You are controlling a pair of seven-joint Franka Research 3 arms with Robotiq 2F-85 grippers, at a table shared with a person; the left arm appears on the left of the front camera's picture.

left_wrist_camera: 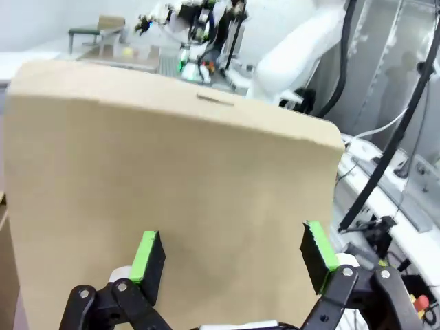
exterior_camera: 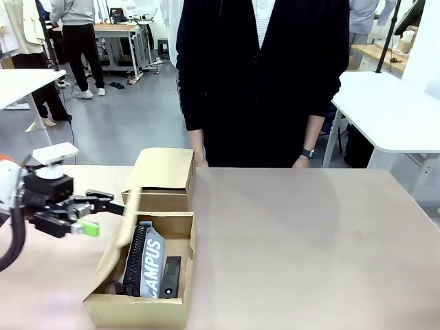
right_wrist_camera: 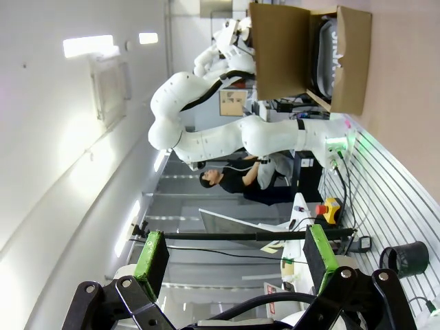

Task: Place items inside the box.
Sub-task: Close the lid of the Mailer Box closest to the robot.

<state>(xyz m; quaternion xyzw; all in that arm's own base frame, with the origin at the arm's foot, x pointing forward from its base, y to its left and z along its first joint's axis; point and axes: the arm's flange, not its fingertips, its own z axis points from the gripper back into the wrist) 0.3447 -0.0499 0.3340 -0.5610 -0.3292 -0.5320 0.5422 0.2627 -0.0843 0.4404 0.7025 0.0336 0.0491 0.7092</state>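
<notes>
Two boxes (exterior_camera: 148, 306), one grey pouch (exterior_camera: 152, 265) inside the open one; left tool (exterior_camera: 103, 216), right tool (right_wrist_camera: 234, 258) both open.

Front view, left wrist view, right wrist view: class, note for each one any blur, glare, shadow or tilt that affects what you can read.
Front view: soft even light, the person's faint shadow on the table; the left gripper is slightly blurred. Left wrist view: the box flap looms close and soft. Right wrist view: rolled sideways, ceiling lights glare, the box stays sharp beyond the open right gripper.
</notes>
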